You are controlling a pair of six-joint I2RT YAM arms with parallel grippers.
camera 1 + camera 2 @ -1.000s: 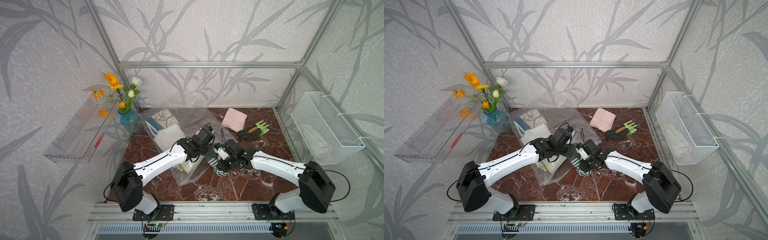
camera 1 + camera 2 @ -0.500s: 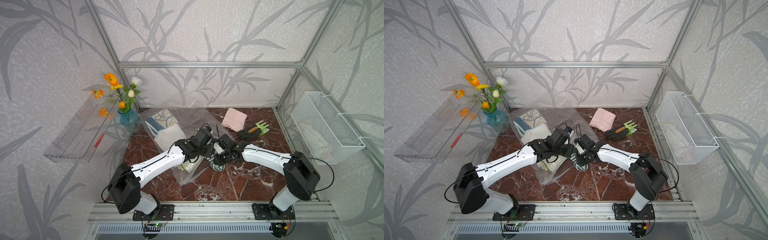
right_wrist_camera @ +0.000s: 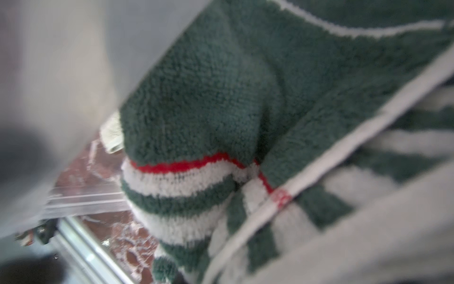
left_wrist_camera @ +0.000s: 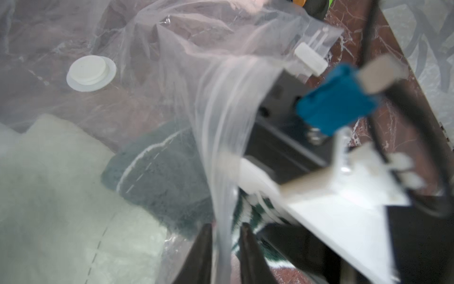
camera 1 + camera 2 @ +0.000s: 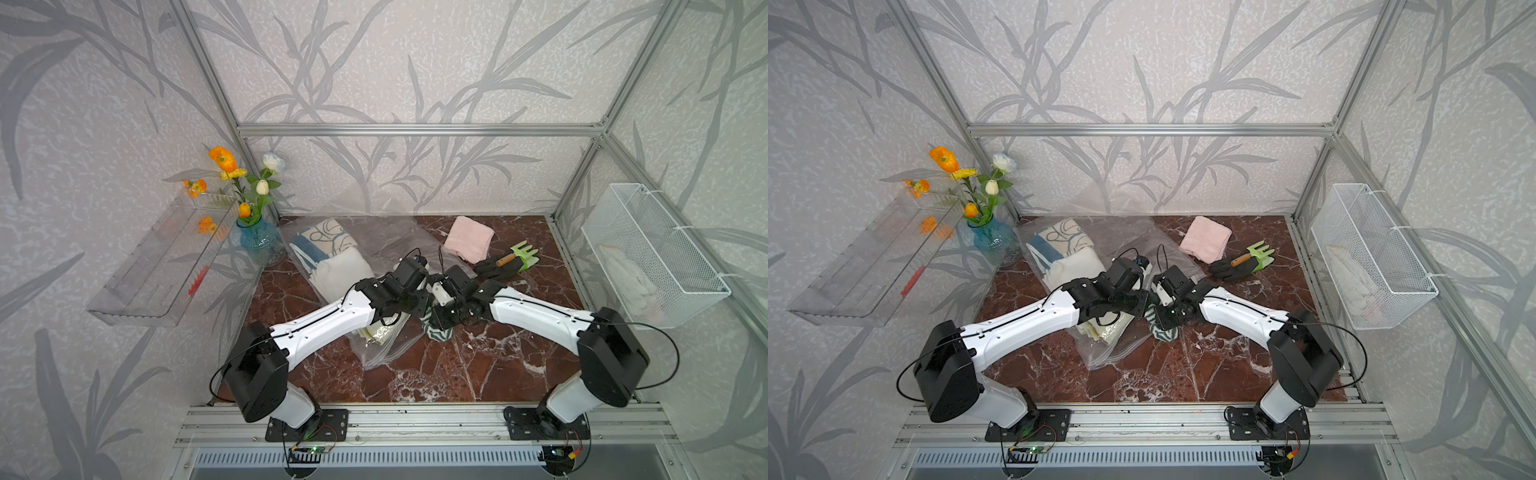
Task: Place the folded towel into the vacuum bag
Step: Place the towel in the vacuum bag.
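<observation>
Both top views look down steeply from high above the base rail [image 5: 415, 419], facing the back wall [image 5: 415, 75]. They are far enough off to take in the whole counter [image 5: 478, 374] and share nearly the same scene. The left wrist camera sits close over the vacuum bag [image 4: 172, 61]. The right wrist camera is almost against the green striped towel [image 3: 208, 98], which both wrist views share.

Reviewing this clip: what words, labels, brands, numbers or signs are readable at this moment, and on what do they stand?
No text is legible in any view.
On the green-and-white striped terry towel, a red mark on its white hem: too blurred to read.
Beside that towel's edge, a small pale tag: too blurred to read.
On the clear plastic vacuum bag, the round white valve: no marking visible.
</observation>
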